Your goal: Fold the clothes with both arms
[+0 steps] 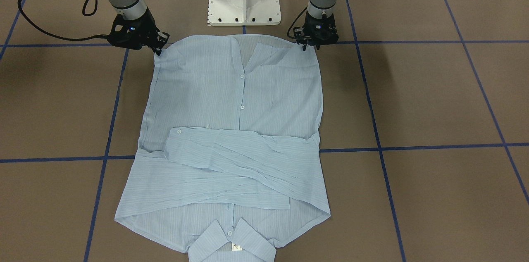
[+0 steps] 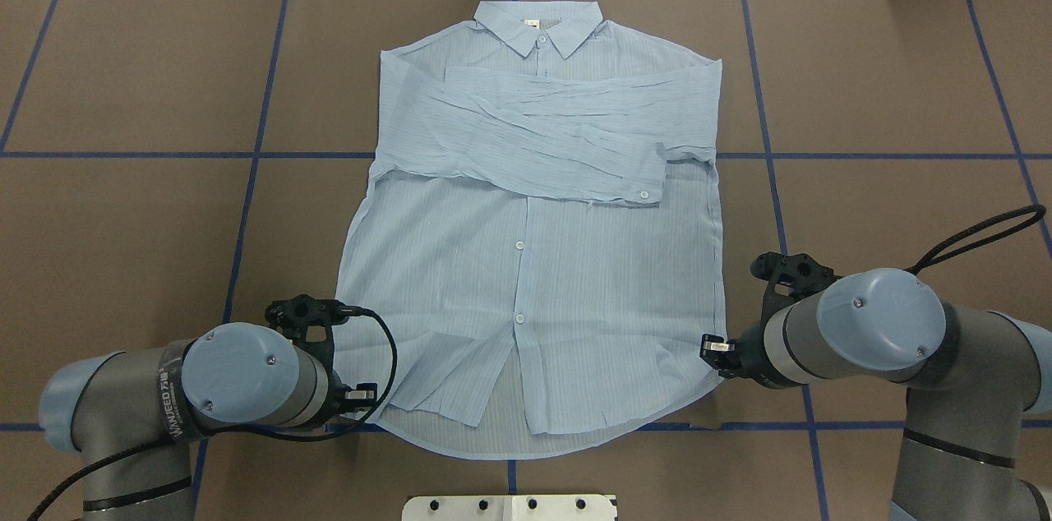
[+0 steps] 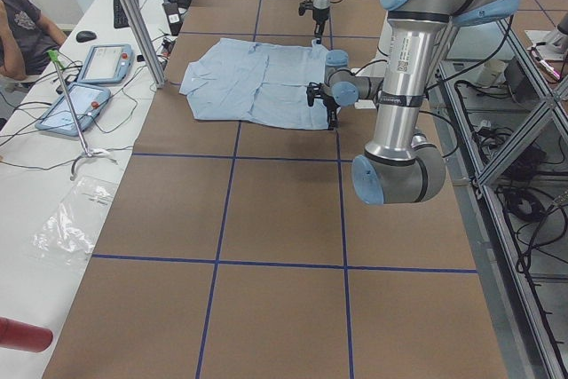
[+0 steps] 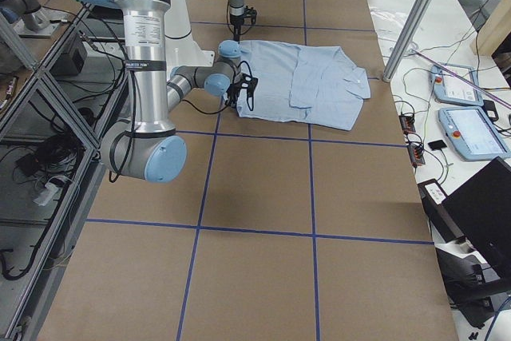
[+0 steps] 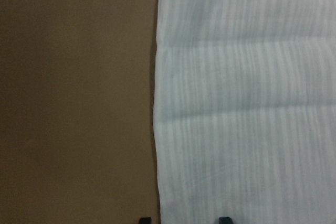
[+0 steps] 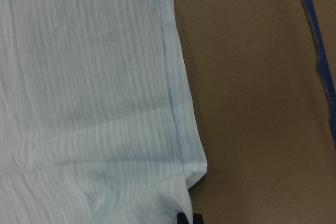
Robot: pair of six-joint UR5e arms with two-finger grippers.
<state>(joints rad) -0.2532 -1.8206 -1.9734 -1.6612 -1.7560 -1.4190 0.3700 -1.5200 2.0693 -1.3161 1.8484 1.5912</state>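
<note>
shirt [image 2: 534, 258] on table [image 2: 123, 200] | collar [image 2: 538, 29] at far end | left gripper [image 1: 310, 47], right gripper [image 1: 159, 50] at near hem [image 2: 493, 439] corners

We see the light-blue shirt [image 4: 299, 77] lying flat on the brown table [image 4: 255, 277], its collar toward the metal post [image 4: 411, 25]. The near right gripper [image 4: 242, 95] sits at its nearer hem corner, and the far left gripper [image 4: 243, 21] at the other.

The shirt's [image 1: 231, 129] collar [image 1: 231, 249] runs off the front-facing view's bottom edge. From overhead, the left wrist joint [image 2: 238, 377] and right wrist joint [image 2: 879, 324] cover the fingers below them. The left gripper [image 5: 184, 221] shows only two separated fingertips [image 5: 225, 220]. The right gripper [image 6: 189, 219] shows two dark fingertips close together. In the side views both are too small to tell.
</note>
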